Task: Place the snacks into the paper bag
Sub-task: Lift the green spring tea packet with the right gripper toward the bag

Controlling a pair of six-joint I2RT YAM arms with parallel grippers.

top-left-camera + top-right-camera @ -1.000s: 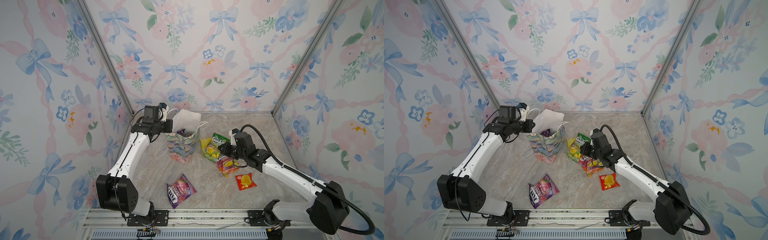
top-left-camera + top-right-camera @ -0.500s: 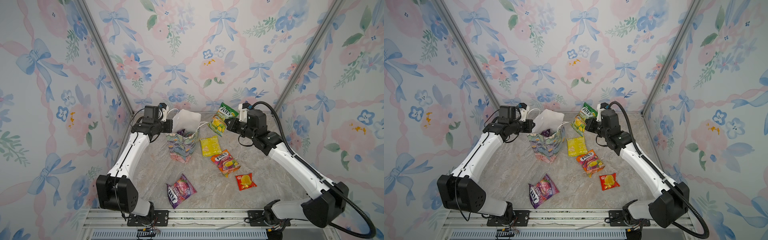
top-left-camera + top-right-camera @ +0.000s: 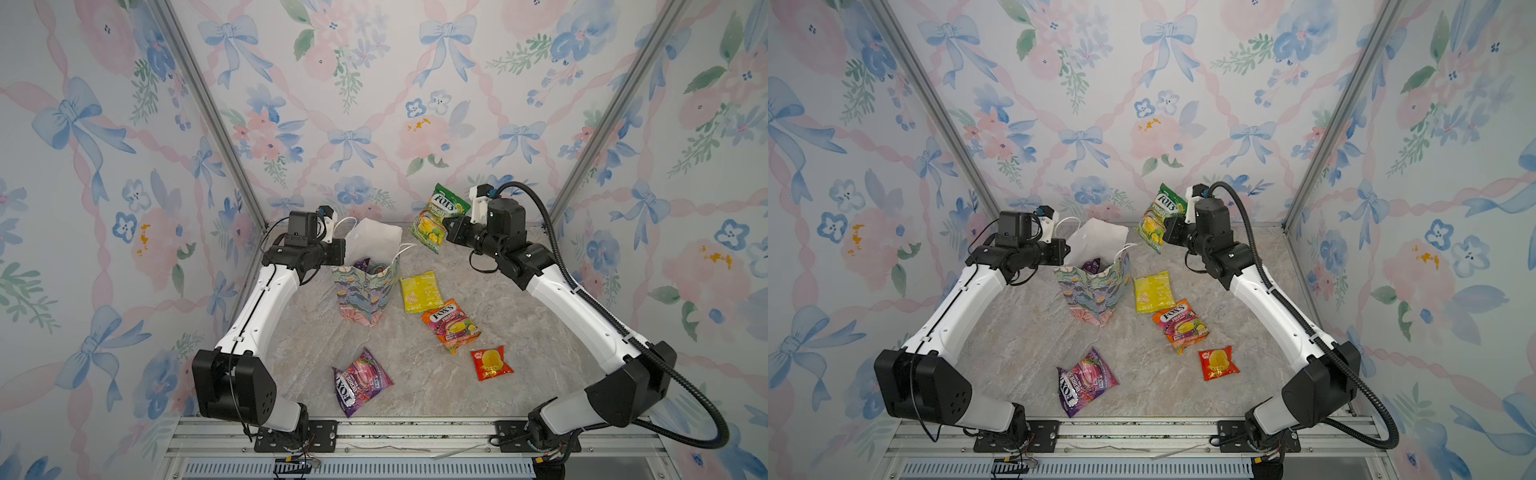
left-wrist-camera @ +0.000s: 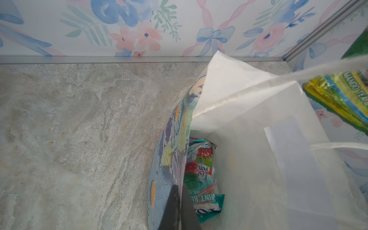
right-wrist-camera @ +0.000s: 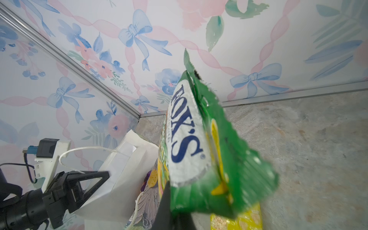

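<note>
The paper bag (image 3: 365, 295) looks like matt printed paper outside and plain, slightly creased paper inside, with a thin cord handle (image 5: 85, 148). The green FOX'S packet (image 3: 434, 218) is shiny, crinkly plastic film, same deal as the purple packet (image 3: 360, 380). The surface (image 3: 540, 340) is dull, veined and stone-look. The left arm shell (image 3: 266, 307) is smooth plastic, and the front rail (image 3: 415, 430) is brushed metal.

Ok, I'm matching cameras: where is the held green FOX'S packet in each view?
Top view: green FOX'S packet aloft, right of the paper bag.
Top view: packet likewise right of the bag.
Left wrist: packet at the picture's edge, beyond the bag's mouth.
Right wrist: packet close up, bag behind.
Shared landmark: the bag.
</note>
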